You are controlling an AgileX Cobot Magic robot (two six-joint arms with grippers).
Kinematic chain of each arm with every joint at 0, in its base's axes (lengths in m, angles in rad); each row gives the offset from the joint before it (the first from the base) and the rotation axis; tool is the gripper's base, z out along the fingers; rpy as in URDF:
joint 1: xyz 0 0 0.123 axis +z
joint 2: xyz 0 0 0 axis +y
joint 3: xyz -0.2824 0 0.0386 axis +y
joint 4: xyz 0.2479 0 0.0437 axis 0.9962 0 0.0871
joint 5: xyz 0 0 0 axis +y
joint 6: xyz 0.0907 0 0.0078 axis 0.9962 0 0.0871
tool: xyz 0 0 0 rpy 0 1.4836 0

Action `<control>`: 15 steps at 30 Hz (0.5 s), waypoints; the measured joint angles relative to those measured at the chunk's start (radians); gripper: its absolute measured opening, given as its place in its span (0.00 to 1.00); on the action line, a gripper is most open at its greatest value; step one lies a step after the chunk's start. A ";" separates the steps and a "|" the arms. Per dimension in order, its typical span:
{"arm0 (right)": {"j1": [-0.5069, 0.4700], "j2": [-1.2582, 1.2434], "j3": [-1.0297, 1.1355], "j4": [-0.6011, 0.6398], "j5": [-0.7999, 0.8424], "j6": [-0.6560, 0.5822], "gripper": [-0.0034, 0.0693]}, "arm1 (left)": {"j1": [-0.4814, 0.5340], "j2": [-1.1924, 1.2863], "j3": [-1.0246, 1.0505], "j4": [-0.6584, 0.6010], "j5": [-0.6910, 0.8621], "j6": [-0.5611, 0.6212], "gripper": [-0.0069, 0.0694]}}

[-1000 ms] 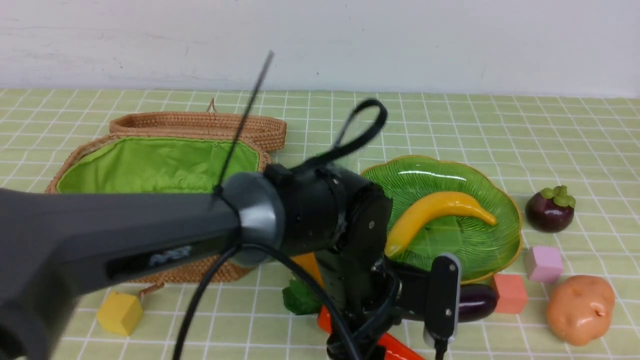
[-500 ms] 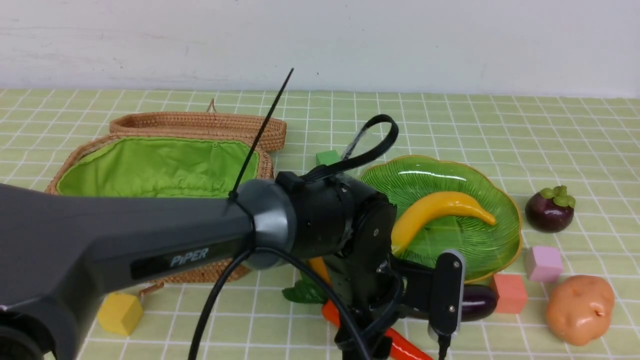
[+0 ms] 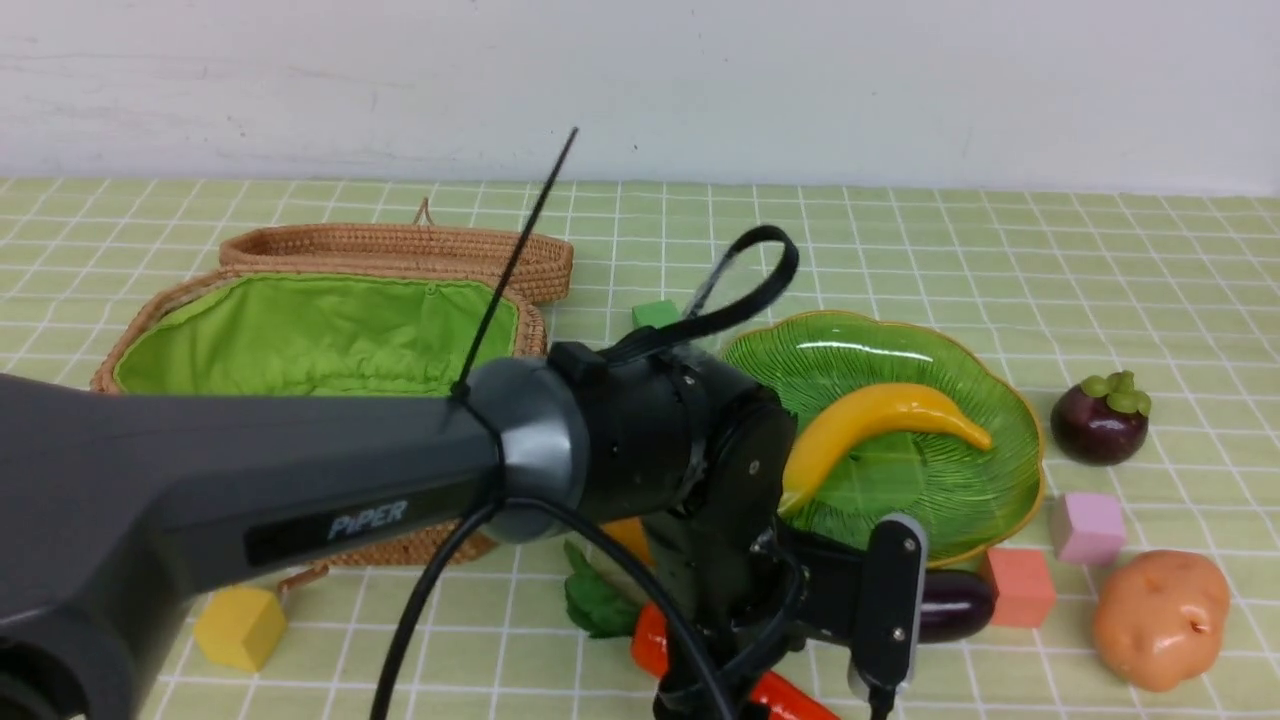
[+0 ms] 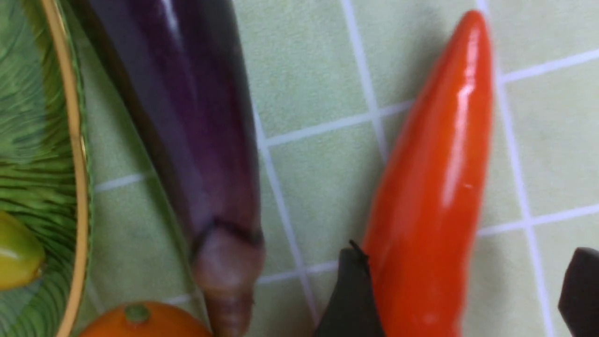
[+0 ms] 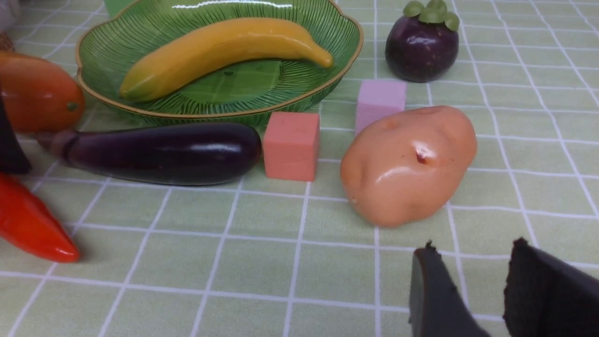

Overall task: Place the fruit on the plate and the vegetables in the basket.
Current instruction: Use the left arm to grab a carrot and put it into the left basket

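Note:
My left gripper (image 4: 465,290) is open low over the cloth, its jaws astride the thick end of the red carrot (image 4: 435,187), one finger (image 4: 351,299) against its side. The purple eggplant (image 4: 187,117) lies beside it along the plate (image 4: 75,140) rim, with the mango (image 4: 140,323) at its stem. The banana (image 3: 880,420) lies in the green plate (image 3: 990,500). The mangosteen (image 3: 1100,420) and potato (image 3: 1160,620) sit right of it. The basket (image 3: 320,330) stands open at the left. My right gripper (image 5: 473,243) hangs open and empty just short of the potato (image 5: 407,164).
Small cubes lie about: yellow (image 3: 240,625) in front of the basket, green (image 3: 655,313) behind the plate, pink (image 3: 1085,525) and salmon (image 3: 1020,585) between the plate and the potato. My left arm (image 3: 300,480) crosses in front of the basket. A white wall closes the back.
My left arm has hardly moved and is still over the carrot. The carrot's leafy end has shifted slightly. Everything else lies where it was.

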 joint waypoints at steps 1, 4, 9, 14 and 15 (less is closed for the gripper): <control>0.000 0.000 0.000 0.000 0.000 0.000 0.38 | 0.000 0.008 0.000 0.005 -0.007 0.000 0.80; 0.000 0.000 0.000 0.000 0.000 0.000 0.38 | 0.000 0.031 0.000 0.017 -0.018 0.000 0.80; 0.000 0.000 0.000 0.000 0.000 0.000 0.38 | 0.000 0.044 0.000 0.030 0.001 -0.004 0.66; 0.000 0.000 0.000 0.000 0.000 0.000 0.38 | 0.000 0.039 0.000 0.037 0.019 -0.004 0.48; 0.000 0.000 0.000 0.000 0.000 0.000 0.38 | 0.000 0.033 0.000 0.037 0.023 -0.004 0.49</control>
